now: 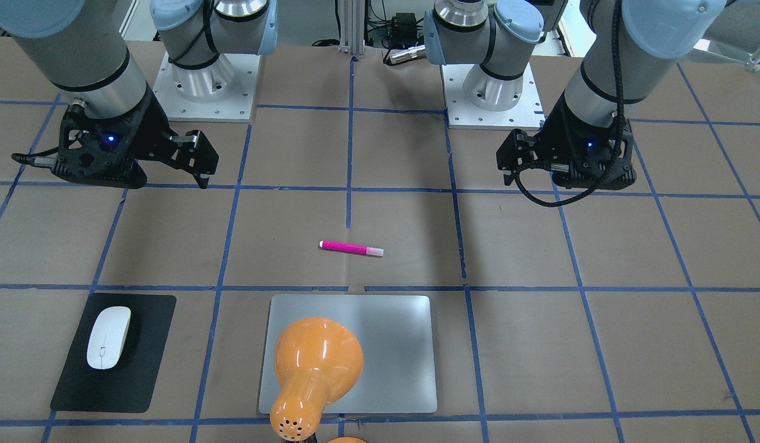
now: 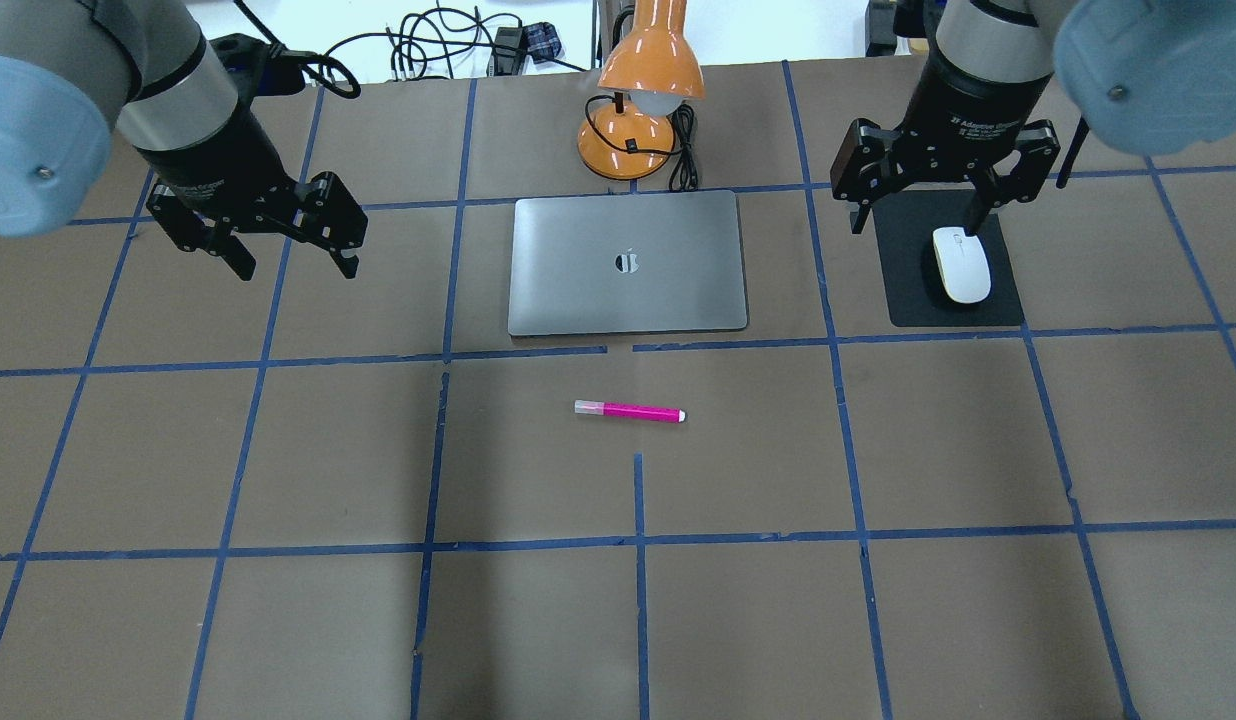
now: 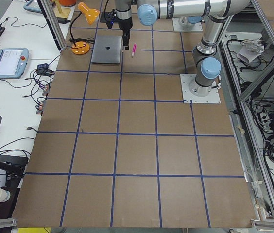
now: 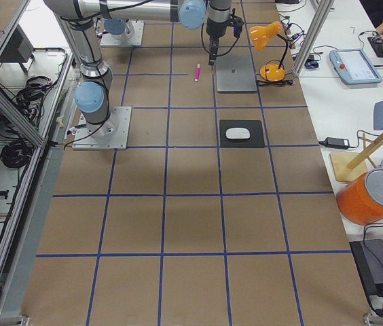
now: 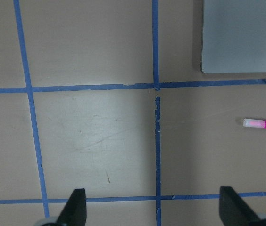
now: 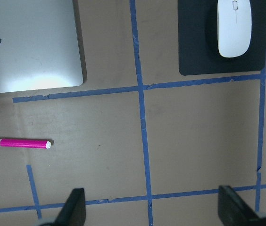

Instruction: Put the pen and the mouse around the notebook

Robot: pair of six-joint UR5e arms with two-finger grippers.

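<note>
The magenta pen [image 2: 630, 411] lies flat on the brown table, just in front of the silver notebook [image 2: 578, 290]. The white mouse [image 2: 961, 264] rests on a black mat [image 2: 913, 295] to the notebook's right. My left gripper [image 2: 298, 265] hangs open above bare table, left of the notebook. In front of the mat my right gripper [image 2: 916, 225] is also open and empty. The left wrist view shows the pen [image 5: 263, 124] at its right edge. The right wrist view shows the pen [image 6: 17, 142], mouse [image 6: 234, 27] and notebook [image 6: 29, 47].
An orange desk lamp [image 2: 638, 90] stands behind the notebook, its head leaning over the lid's far edge. Blue tape lines [image 2: 638, 545] grid the table. Both arm bases [image 1: 206, 86] sit at the robot's side. Cables and devices lie beyond the table's far edge.
</note>
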